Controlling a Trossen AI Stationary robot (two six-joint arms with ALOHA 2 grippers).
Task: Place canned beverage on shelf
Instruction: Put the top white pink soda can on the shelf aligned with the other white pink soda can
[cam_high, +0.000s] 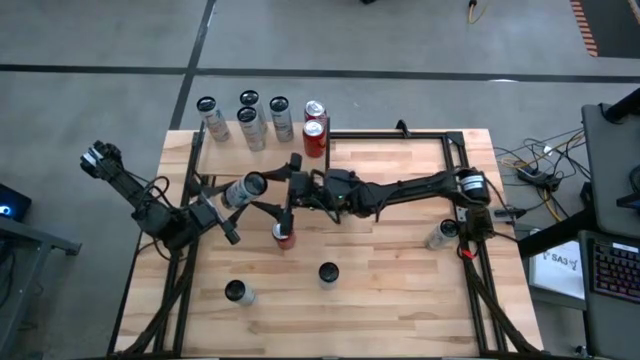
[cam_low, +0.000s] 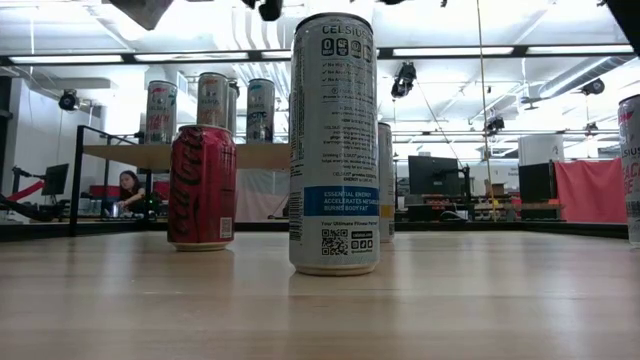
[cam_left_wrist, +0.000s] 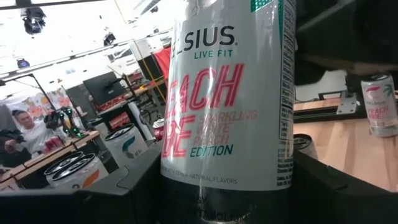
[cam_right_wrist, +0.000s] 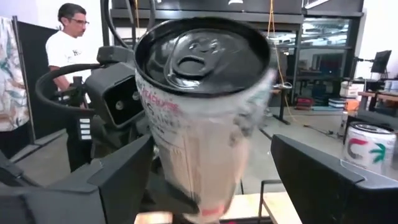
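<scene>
My left gripper (cam_high: 228, 203) is shut on a white canned beverage (cam_high: 246, 190) with pink lettering, held above the table's left middle. My right gripper (cam_high: 283, 188) reaches in from the right and is open. Its fingers stand on either side of the can's black top end (cam_right_wrist: 202, 56); I cannot tell whether they touch it. The shelf (cam_high: 225, 152), pale planks on black posts, stands at the far left. Several cans stand upright on it, among them a red one (cam_high: 314, 138). My left gripper (cam_left_wrist: 230, 199) pinches the can's lower body (cam_left_wrist: 217, 180) between its two fingers, near the base end. The fingers come about level from the table's left. The can is lifted clear of the table and lies tilted, with its top toward my right gripper.
A red can (cam_high: 284, 236) stands on the table just below the grippers. Black-topped cans stand at the near middle (cam_high: 328, 273), near left (cam_high: 238, 292) and right (cam_high: 441, 234). In the low view a red can (cam_low: 202, 187) and a tall white can (cam_low: 333, 145) stand close.
</scene>
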